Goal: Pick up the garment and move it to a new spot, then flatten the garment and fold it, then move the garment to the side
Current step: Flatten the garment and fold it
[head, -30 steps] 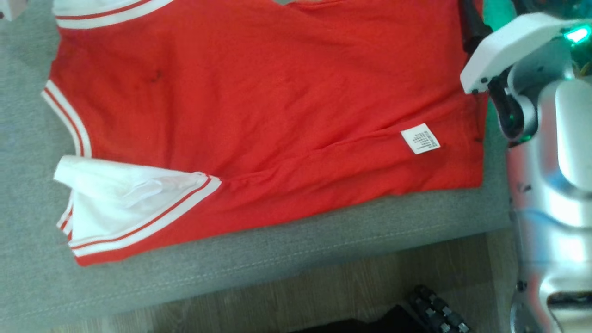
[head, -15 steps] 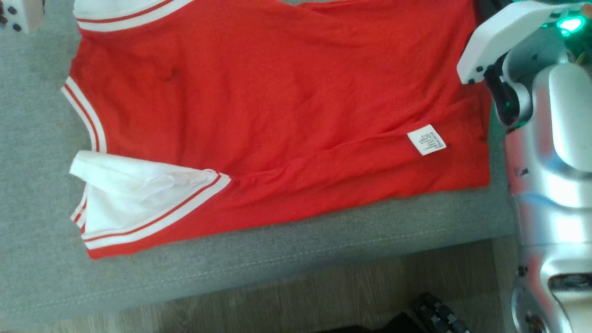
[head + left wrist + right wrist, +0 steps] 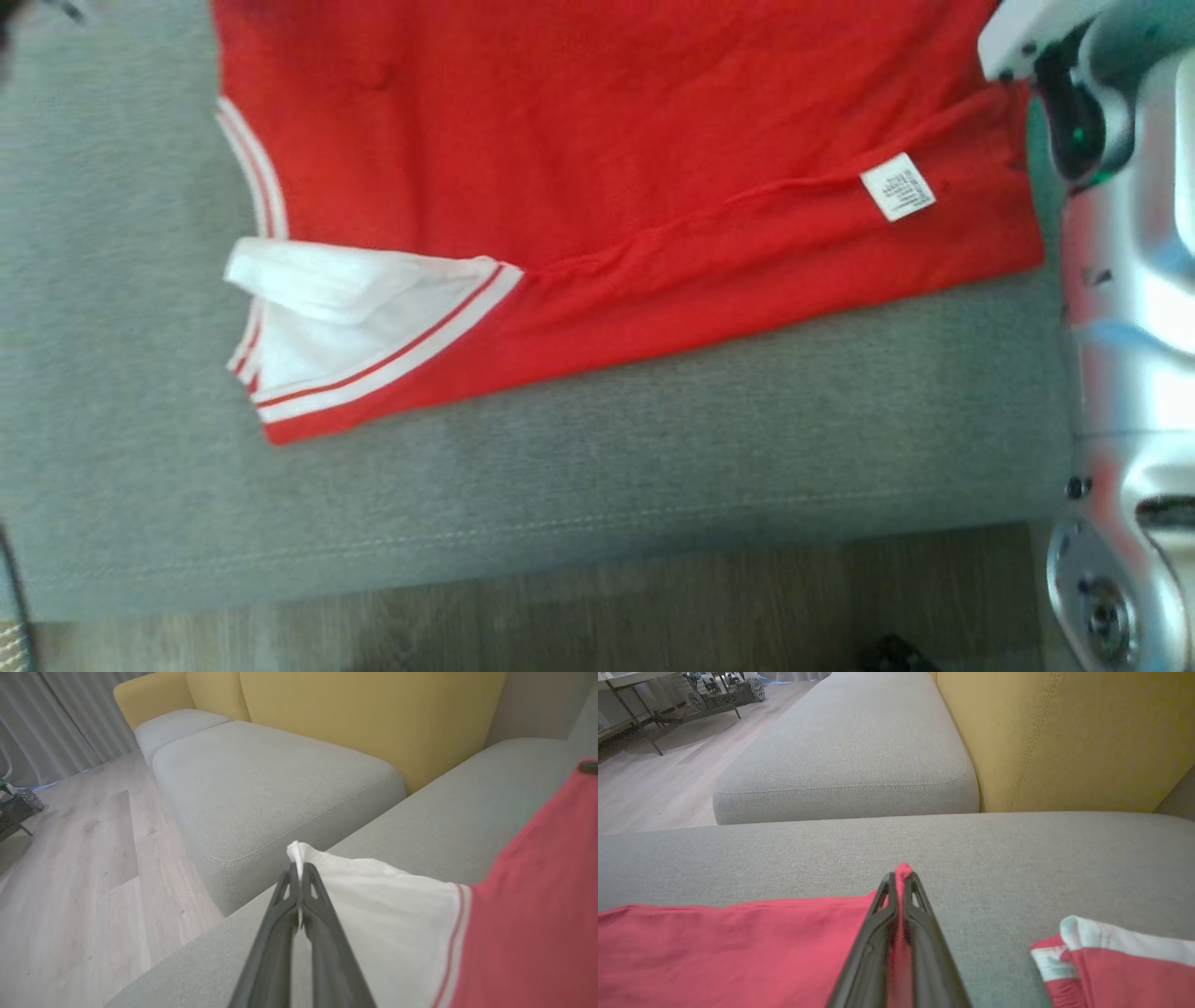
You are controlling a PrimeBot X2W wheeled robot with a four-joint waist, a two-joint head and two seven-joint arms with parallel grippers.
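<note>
The right gripper [image 3: 899,879] has just finished closing: its two dark fingers are now pinching a peak of red cloth at the edge of the garment [image 3: 607,140], where a second ago they were standing wide. The left gripper [image 3: 299,870] is staying clamped on the tip of a white sleeve [image 3: 373,896], jaws pressed together with the fabric poking out between them.

In the head view the garment is lying spread on the grey seat cushion [image 3: 653,467], filling the frame from 10 o'clock round to 2 o'clock. Its other white sleeve [image 3: 364,317] is sitting toward 9 o'clock and the care label [image 3: 897,187] toward 2 o'clock, beside the silver right arm [image 3: 1120,280]. The garment has slid over the cushion since the earlier pictures, which reads as the cloth travelling rather than just the head turning. The wooden floor [image 3: 560,616] is showing along 6 o'clock.

With both ends now gripped, the robot is probably readying to raise the garment for stretching flat or folding. The thin pinch of cloth could be slipping out under tension.
</note>
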